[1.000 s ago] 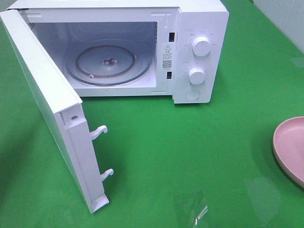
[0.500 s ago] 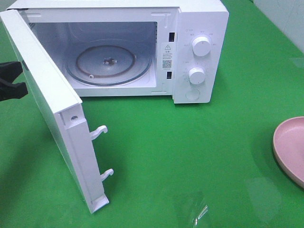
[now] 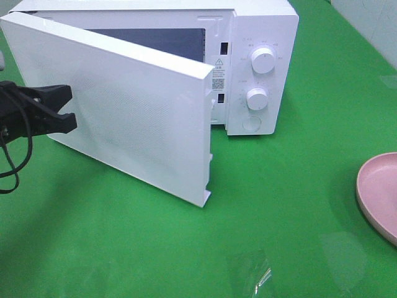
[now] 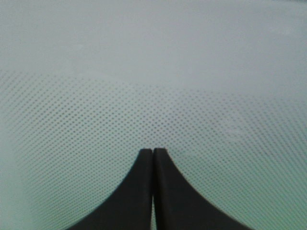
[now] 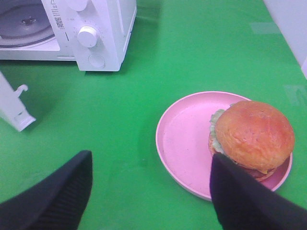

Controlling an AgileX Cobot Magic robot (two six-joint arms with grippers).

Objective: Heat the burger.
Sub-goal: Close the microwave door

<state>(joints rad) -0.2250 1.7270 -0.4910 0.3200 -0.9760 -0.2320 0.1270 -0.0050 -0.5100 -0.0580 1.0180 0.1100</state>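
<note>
The burger (image 5: 253, 134), with a golden-brown bun and green lettuce, sits on the right side of a pink plate (image 5: 184, 139). My right gripper (image 5: 151, 155) hangs open above the green table, just short of the plate, with nothing between its fingers. In the high view only the plate's rim (image 3: 378, 192) shows at the right edge, and the burger is out of frame. My left gripper (image 3: 69, 107) is shut, with its tips against the outer face of the microwave door (image 3: 142, 124). The door stands half closed. The left wrist view shows the shut tips (image 4: 153, 151) on the dotted door face.
The white microwave (image 3: 260, 62) stands at the back, with two knobs (image 3: 263, 61) on its right panel. Its door hides the cavity from above. The right wrist view shows the glass turntable (image 5: 24, 24). A green cloth (image 3: 279, 217) covers the table.
The door has swung from wide open to half closed. My left gripper has come in from the left edge and moved right along with the door. The plate has not moved.
</note>
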